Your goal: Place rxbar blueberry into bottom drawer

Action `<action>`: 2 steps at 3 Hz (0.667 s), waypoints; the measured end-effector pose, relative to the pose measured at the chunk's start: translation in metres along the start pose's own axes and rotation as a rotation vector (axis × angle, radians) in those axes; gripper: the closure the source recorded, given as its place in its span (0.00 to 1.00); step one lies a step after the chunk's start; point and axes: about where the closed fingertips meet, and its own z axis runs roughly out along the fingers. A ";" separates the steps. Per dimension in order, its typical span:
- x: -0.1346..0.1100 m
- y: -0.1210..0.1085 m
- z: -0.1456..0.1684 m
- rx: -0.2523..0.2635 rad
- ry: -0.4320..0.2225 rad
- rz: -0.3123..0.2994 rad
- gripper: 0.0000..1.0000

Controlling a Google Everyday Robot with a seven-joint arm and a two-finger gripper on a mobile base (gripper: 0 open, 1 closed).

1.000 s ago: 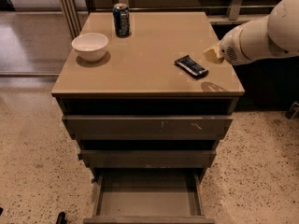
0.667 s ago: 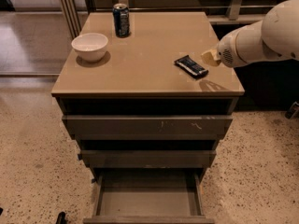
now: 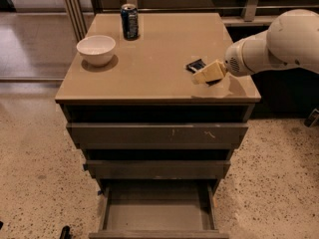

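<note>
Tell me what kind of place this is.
Likely an office or lab break area, indoors: a speckled hard floor, a three-drawer cabinet with its bottom drawer pulled open, and a soda can and bowl on top. The gripper is at the rxbar blueberry near the top's right edge.

The dark-wrapped rxbar blueberry [image 3: 195, 65] lies flat on the counter [image 3: 164, 54] near its right edge, toward the front right corner, partly hidden by the robot's pale hand [image 3: 209, 72]. Below the counter's front edge, the bottom drawer [image 3: 157, 215] stands pulled open, its flat grey floor showing.
</note>
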 end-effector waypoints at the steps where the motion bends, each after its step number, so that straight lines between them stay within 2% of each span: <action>1: 0.006 0.006 0.016 -0.027 0.014 0.020 0.15; 2: 0.011 0.007 0.036 -0.038 0.024 0.037 0.15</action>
